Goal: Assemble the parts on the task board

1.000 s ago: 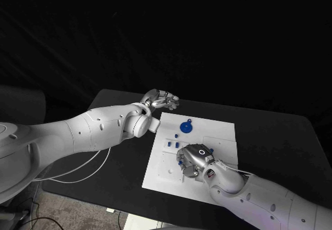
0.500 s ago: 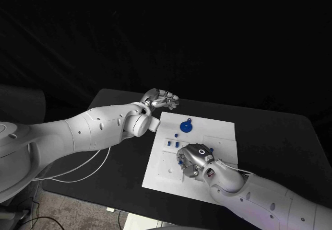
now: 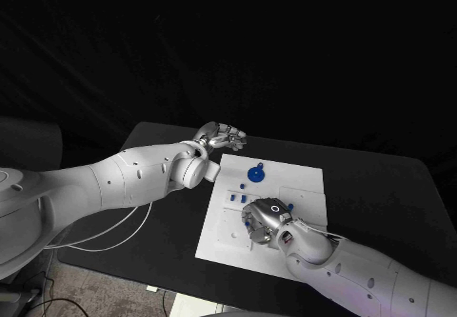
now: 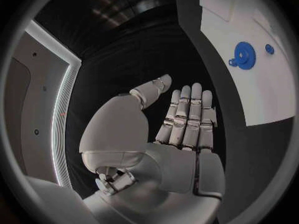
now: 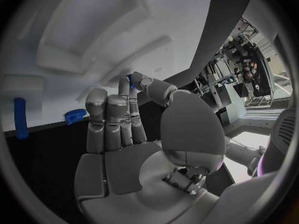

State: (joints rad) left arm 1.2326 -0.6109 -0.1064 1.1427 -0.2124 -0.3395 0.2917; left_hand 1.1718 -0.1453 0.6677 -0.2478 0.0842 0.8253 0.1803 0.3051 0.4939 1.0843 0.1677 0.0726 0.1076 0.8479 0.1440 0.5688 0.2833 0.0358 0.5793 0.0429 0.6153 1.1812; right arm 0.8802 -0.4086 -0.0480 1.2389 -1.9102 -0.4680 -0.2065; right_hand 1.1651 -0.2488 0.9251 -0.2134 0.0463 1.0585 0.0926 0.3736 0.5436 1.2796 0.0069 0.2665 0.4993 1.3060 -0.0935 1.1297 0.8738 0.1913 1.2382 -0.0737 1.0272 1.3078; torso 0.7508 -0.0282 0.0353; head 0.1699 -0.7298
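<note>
The white task board lies in the middle of the black table. A blue gear and a small blue knob sit near its far end, and two small blue parts stand along its left side. My right hand is low over the board's near middle. In the right wrist view its thumb and a fingertip pinch a small blue part, while the other fingers are curled. My left hand hovers beyond the board's far left corner with straight fingers, holding nothing. The gear lies off to its side.
The right wrist view shows a blue peg and a toothed blue piece near the board's edge beside my right hand. Raised recesses mark the board ahead of the fingers. Bare black table surrounds the board.
My right hand has crept slightly to the left over the board. The left hand and the parts on the board have stayed put.
</note>
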